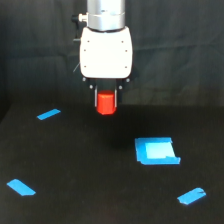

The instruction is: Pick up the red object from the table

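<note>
The red object [105, 103] is a small red-orange stubby piece held between the two dark fingers of my gripper [105, 99]. The gripper hangs from a white housing at the top middle of the exterior view and is shut on the red object. The object is lifted above the matte black table [90, 170], with a faint shadow on the surface below and to the right. The upper part of the object is hidden between the fingers.
A blue square patch [156, 150] lies on the table at the exterior view's right. Blue tape strips lie at the left back [48, 114], left front [21, 187] and right front [192, 196]. A black curtain hangs behind.
</note>
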